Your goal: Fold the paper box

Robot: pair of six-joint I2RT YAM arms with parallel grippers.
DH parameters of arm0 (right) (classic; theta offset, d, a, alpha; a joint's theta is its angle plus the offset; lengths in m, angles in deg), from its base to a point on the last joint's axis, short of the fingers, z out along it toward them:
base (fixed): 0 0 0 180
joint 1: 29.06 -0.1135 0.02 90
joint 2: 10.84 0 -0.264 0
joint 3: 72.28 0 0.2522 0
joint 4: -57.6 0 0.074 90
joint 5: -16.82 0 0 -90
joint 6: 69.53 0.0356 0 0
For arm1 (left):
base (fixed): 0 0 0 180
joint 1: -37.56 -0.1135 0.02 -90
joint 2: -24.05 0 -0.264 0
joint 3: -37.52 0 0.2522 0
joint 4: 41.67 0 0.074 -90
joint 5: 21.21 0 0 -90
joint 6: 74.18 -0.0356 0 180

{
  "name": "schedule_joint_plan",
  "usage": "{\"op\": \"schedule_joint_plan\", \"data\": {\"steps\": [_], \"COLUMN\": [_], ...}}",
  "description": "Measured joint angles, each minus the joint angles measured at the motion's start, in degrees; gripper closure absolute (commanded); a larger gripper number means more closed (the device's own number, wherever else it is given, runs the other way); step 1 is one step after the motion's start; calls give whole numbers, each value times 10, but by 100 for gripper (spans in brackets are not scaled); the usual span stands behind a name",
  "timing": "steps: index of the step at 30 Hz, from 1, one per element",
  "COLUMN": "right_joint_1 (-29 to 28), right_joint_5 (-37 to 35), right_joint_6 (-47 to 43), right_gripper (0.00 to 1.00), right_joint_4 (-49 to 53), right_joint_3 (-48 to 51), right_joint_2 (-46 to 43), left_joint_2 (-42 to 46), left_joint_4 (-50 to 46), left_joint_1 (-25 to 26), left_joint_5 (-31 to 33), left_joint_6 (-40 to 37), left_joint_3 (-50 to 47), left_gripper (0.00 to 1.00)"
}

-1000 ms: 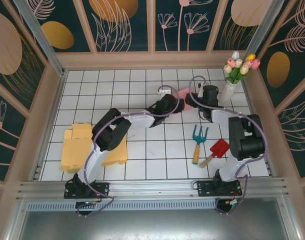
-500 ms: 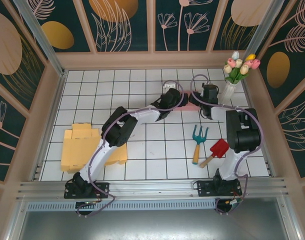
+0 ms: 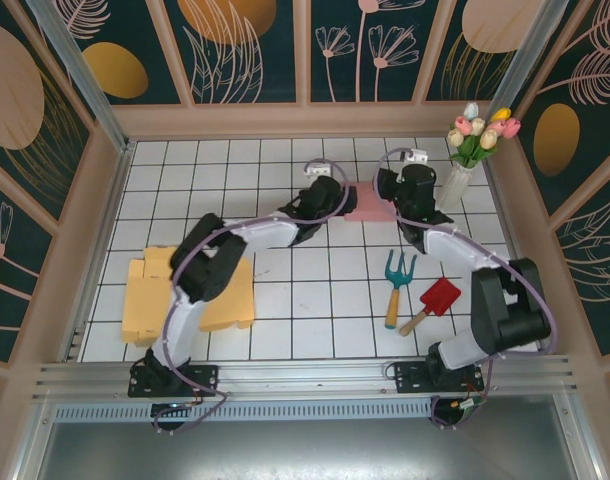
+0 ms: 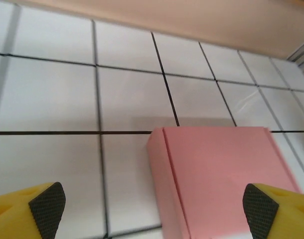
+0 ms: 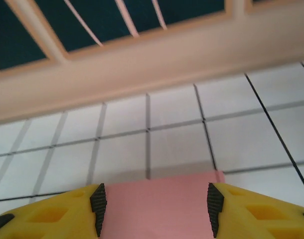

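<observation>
Seen from its own wrist, the left pincer [image 4: 154,206] stands wide open, its two black-padded tips far apart and nothing between them but tile and the near corner of the pink paper box [image 4: 217,174]. The box lies flat on the white tiled table [image 4: 52,94], just ahead of this pincer and off to its right-hand side. Its left edge runs almost straight away from the pincer near the mid-line of the jaws, with a narrow folded strip along that edge. Its right side reaches the right-hand tip, and I cannot tell whether that tip touches it.

The right pincer [image 5: 156,211] is part open, and the pink surface sits directly under and ahead of it, spreading wider than the gap between its pads. It looks to be hovering over the box, not clamped on it, though contact underneath is hidden. Beyond the box's far edge come bare tiles, then the wooden back wall [image 5: 142,64].

From above, the two pincers face each other across the box, the left at its left edge and the right at its right edge. The box looks oblong, with its long axis running left to right. I judge the right arm better placed to press or hold, and the left to work the strip on its side.
</observation>
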Motion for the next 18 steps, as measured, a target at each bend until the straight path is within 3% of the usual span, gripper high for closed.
{"op": "schedule_joint_plan", "data": {"steps": [5, 10, 14, 18], "right_joint_1": [-91, -167, -222, -283], "right_joint_5": [-2, 44, 93, 132], "right_joint_6": [1, 57, 130, 208], "right_gripper": [41, 42, 42, 43], "right_joint_4": [63, 82, 45, -25], "right_joint_3": [-32, -10, 44, 83], "right_joint_2": [-14, -23, -5, 75], "left_joint_2": [275, 510, 686, 883], "left_joint_4": [23, -65, -189, -293], "left_joint_1": [0, -1, -1, -1], "left_joint_5": [82, 160, 178, 156], "left_joint_6": [33, 85, 116, 138], "left_joint_3": [-245, -433, -500, -525], "left_gripper": [7, 6, 6, 7]}}
